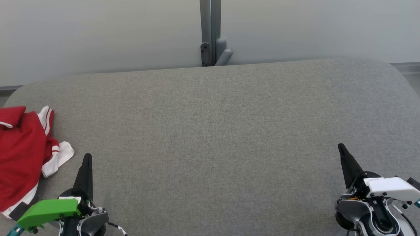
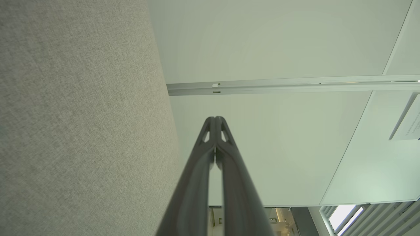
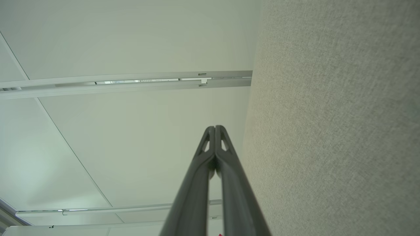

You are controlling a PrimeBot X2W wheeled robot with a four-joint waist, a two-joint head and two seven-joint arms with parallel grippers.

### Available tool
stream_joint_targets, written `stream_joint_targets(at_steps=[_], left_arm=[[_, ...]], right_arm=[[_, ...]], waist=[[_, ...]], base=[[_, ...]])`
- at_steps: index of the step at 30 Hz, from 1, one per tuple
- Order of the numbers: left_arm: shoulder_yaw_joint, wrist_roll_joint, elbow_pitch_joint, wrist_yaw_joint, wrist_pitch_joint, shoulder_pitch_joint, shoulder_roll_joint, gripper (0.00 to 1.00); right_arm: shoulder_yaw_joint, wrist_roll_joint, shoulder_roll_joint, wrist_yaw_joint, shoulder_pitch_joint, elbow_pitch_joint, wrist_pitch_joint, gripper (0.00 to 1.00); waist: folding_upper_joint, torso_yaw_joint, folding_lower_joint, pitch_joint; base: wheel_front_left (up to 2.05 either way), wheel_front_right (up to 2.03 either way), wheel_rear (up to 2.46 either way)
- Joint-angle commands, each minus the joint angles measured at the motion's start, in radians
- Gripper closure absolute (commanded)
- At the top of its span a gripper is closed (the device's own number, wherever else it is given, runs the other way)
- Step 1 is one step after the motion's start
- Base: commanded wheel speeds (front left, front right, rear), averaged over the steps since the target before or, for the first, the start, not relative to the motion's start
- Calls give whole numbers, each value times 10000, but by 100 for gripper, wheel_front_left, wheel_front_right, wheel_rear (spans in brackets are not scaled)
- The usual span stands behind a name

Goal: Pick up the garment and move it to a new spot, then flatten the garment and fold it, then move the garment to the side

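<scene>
- Grey table (image 1: 210, 131), pale wall (image 1: 98, 32) behind.
- Garment (image 1: 19, 157): red-white, crumpled, cut off by the left edge; long axis runs near-to-far.
- Left gripper (image 1: 87, 156), right gripper (image 1: 341, 146): jaws pressed together, empty.

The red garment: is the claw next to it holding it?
No, the red garment lies on the grey surface, apart from the shut left gripper beside it.

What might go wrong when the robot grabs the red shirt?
The garment lies bunched near the left end of the table, partly past the head view, so a nudge might push it off. The left gripper, nearest it, is shut; unless it opens first, it would only shove the cloth. Pinching several crumpled layers could make flattening harder.
</scene>
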Motion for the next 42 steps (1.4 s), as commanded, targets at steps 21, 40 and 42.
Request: stream_joint_targets(at_steps=[21, 40, 42], left_arm=[[31, 4, -41, -44, -17, -123, 53, 100], [31, 4, -41, -45, -17, -123, 53, 100], [33, 4, -42, -45, -17, -123, 53, 100]], right_arm=[[-15, 74, -46, 4, -76, -34, 45, 100], [-14, 75, -46, 4, -76, -34, 45, 100], [-14, 75, -46, 4, -77, -34, 45, 100]], waist=[[95, 0, 0, 0], [95, 0, 0, 0], [95, 0, 0, 0]], base=[[0, 0, 0], [0, 0, 0], [0, 0, 0]])
